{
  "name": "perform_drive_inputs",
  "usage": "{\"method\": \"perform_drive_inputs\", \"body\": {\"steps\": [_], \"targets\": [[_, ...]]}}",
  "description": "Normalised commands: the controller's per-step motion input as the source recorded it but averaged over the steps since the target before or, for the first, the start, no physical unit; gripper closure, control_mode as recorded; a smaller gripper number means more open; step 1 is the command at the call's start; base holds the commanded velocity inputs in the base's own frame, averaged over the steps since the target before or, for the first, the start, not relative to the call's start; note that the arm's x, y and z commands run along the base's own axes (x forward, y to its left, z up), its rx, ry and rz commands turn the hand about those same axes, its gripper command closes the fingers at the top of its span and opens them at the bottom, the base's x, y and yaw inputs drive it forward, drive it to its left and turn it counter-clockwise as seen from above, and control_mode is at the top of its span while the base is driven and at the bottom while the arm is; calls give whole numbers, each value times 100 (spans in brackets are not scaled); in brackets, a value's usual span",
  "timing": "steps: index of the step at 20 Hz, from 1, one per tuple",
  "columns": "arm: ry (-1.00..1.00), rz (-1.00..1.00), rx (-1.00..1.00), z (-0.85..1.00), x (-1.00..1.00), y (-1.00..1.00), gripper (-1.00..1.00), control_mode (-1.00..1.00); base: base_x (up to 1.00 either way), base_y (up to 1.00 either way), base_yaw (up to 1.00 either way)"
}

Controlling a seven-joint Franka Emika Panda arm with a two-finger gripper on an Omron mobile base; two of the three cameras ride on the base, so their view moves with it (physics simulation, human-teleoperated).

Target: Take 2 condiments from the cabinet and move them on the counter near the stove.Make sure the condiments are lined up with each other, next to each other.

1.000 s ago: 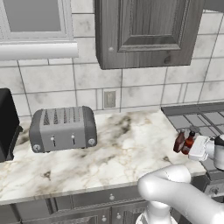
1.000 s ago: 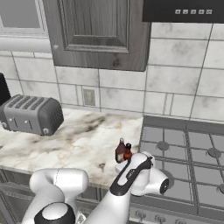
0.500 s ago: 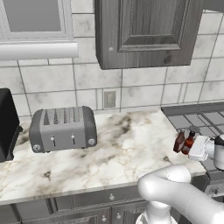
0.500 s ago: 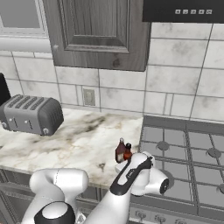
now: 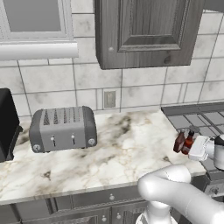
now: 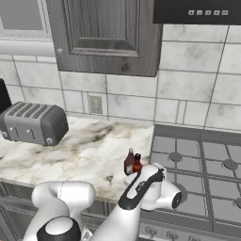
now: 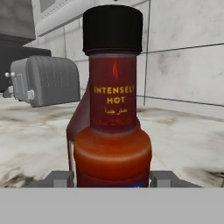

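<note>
Two condiments stand side by side on the white marble counter (image 5: 118, 148), by the left edge of the stove (image 6: 202, 160). The slim red bottle (image 7: 113, 131) with a black cap is upright between my fingertips. My gripper (image 7: 112, 178) is open, a finger close on each side of the bottle's base with a thin gap. In the base views the same red bottle (image 5: 188, 142) (image 6: 137, 163) stands just in front of my white hand. The squat dark red-brown bottle (image 5: 179, 142) (image 6: 129, 162) (image 7: 75, 124) touches its left side. The grey wall cabinet (image 5: 144, 30) hangs above with its door closed.
A silver toaster (image 5: 62, 128) sits at the left of the counter, and a black toaster oven (image 5: 6, 124) stands at the far left edge. A wall outlet (image 5: 110, 99) is on the tiled backsplash. The stove's burner grates (image 6: 226, 164) lie to the right of the bottles.
</note>
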Motion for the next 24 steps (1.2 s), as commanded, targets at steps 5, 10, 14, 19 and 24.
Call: {"method": "perform_drive_inputs", "body": {"steps": [5,10,14,19,24], "targets": [[-1,0,0,0,0,3,-100,-100,0,0,0],[-6,-1,0,6,-3,0,-100,-100,0,0,0],[-11,-1,0,18,-2,0,-100,-100,0,0,0],[-6,-3,0,26,-13,0,-100,-100,0,0,0],[-3,-6,0,42,-30,0,-100,-100,0,0,0]]}}
